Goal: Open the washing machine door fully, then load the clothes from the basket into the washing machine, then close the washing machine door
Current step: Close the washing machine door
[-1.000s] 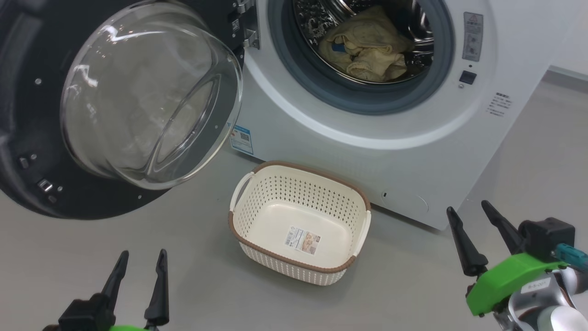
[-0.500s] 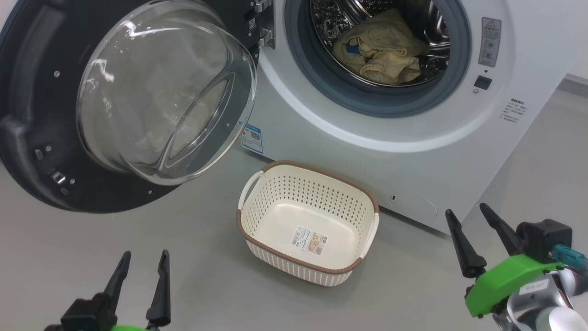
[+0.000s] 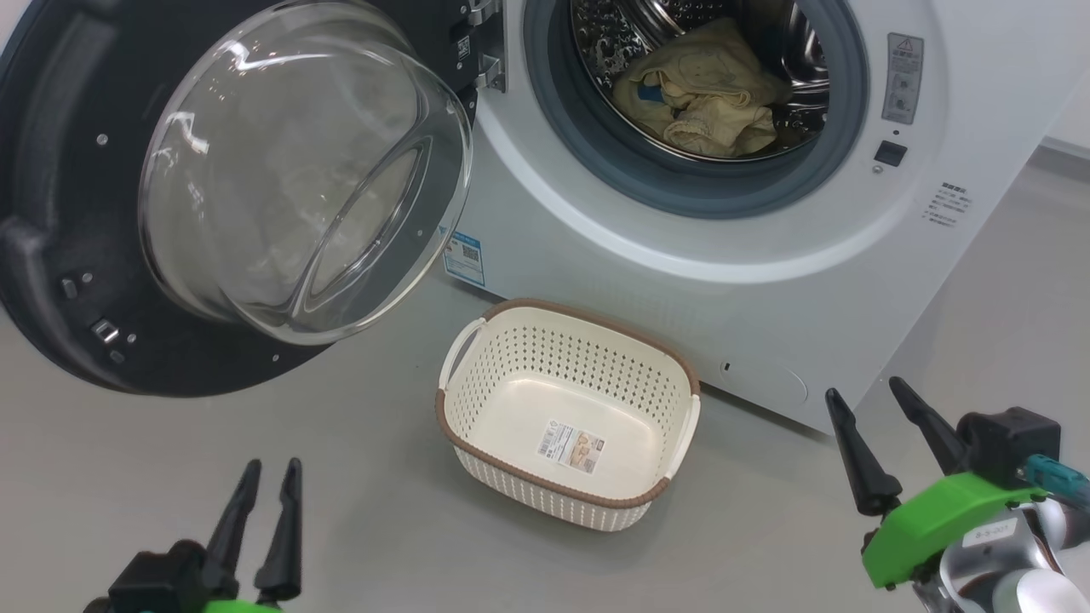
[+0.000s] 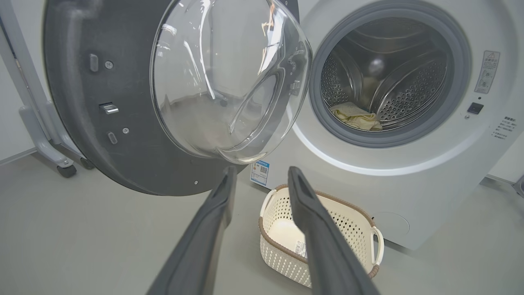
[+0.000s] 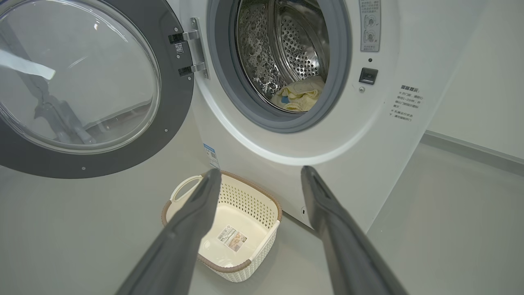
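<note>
1. The washing machine (image 3: 596,255) stands on the grey floor (image 3: 358,477). Its round opening, ringed by a grey gasket (image 3: 596,145), faces the robot.
2. The washing machine door (image 3: 51,170) is swung wide out to the robot's left on its hinge (image 3: 485,51). Its inner face is turned this way and its clear glass bowl (image 3: 298,170) bulges toward the opening.
3. In the left wrist view that bowl hangs above and ahead of the left gripper's own fingers, partly across the line to the drum.
4. The clothes (image 3: 698,102) lie in a crumpled yellow heap low in the steel drum (image 3: 613,25), with a blue patch showing.
5. The basket (image 3: 545,358) sits upright on the floor just before the washer's front, below the opening. Its mouth faces up and a sticker (image 3: 570,444) shows on its bare bottom. Its long axis, handle to handle, runs roughly along the washer's front.
6. A blue label (image 3: 464,258) sits low on the washer beside the basket's left handle.
7. A wheeled grey frame (image 4: 41,135) stands behind the door.
8. The left gripper (image 3: 273,464) hangs over the floor near the basket, its fingers apart and holding nothing.
9. The right gripper (image 3: 863,388) is off the washer's right corner, its fingers spread wide and holding nothing.
</note>
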You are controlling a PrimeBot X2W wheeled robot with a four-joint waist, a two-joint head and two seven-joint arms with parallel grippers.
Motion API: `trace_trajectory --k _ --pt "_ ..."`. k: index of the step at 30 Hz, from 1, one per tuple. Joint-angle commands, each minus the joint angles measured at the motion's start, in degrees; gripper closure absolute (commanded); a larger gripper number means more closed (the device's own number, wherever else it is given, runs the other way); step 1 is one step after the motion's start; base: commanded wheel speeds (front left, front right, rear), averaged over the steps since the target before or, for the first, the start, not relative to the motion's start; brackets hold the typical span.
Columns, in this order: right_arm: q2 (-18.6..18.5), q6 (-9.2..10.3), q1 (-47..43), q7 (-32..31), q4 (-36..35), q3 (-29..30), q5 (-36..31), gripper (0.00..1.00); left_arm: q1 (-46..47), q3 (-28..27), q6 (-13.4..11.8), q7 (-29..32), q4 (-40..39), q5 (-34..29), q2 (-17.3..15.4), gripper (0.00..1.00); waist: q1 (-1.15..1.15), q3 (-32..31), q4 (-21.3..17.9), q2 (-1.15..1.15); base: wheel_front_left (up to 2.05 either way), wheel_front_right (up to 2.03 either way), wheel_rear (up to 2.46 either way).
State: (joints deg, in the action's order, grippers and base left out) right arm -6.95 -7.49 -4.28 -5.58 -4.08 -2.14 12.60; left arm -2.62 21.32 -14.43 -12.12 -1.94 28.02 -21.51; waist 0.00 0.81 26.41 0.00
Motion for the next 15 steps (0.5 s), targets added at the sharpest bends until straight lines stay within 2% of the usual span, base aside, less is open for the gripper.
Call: trace_trajectory --k 1,2,8,11,12,15 --pt "-1.09 0.00 1.49 0.30 -1.98 -0.81 0.07 0.00 3.52 -1.91 -9.26 -0.99 -2.04 0.44 -1.37 0.95 0.00 0.04 0.07 0.00 0.00 0.00 0.00" --pt "-1.12 0.00 1.44 0.28 -2.00 -0.80 0.09 0.00 3.82 -1.92 -8.79 -1.24 -2.28 0.47 -1.28 1.00 0.00 0.04 0.10 0.00 0.00 0.00 0.00" --pt "-1.18 0.00 1.24 0.14 -2.16 -0.47 0.06 0.00 5.60 -3.34 -6.32 -2.07 -4.59 2.12 -0.81 1.00 0.00 -0.25 0.39 0.00 0.00 0.00 0.00" --pt "-1.15 0.00 1.04 0.11 -2.26 -0.17 0.04 0.00 6.48 -4.99 -4.81 -2.19 -6.45 5.23 0.16 1.00 0.00 -0.41 0.70 0.00 0.00 0.00 0.00" --pt "-1.12 0.00 0.96 0.07 -2.31 -0.04 0.02 0.00 7.11 -6.30 -3.50 -2.23 -7.67 8.05 1.05 1.00 0.00 -0.46 0.85 0.00 0.00 0.00 0.00" --pt "-1.04 0.00 0.86 -0.08 -2.51 0.14 -0.10 0.00 9.80 -10.76 -0.27 -2.23 -9.98 13.99 0.83 1.00 0.00 -0.49 1.22 0.00 0.00 0.00 0.00"
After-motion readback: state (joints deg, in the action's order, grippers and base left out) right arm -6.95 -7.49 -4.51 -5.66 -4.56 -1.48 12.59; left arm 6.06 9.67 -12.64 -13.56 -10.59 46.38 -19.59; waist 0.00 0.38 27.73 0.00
